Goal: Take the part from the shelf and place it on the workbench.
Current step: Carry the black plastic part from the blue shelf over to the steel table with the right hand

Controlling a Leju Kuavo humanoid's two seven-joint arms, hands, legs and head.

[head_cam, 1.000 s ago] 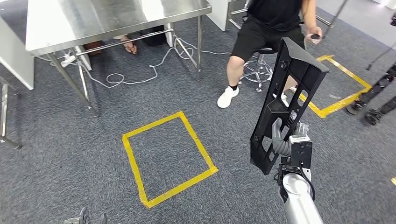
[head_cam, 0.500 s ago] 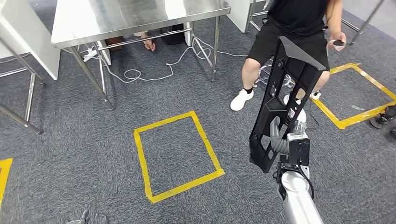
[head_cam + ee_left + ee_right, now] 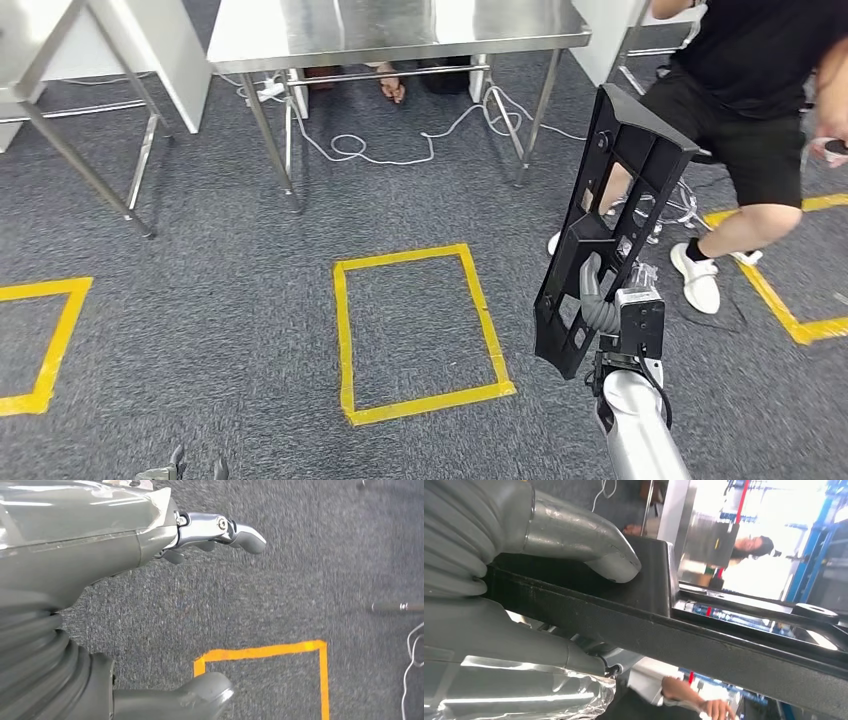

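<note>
The whole scene has slid to the right in the head view since a second ago. That is the robot turning, not the things moving. The steel counter, which sat at the upper left edge before, now stands almost straight ahead at the top of the picture. The yellow taped square on the grey carpet has drifted from left of centre to the middle. A second taped outline has come into view at the far left. The seated person, earlier above the part, is now off to the right.

This means, as I judge it, that the carry is well along: the robot now faces the counter and only has to close in and set the part down.

The black frame-shaped part stands upright and tilted, clear of the floor and well apart from the counter. It has kept the same place in the picture across all three frames. The right hand still grips it low down, its thumb pressed on one flat face.

The left hand hangs low over the carpet. It holds nothing and its fingers are apart.
</note>
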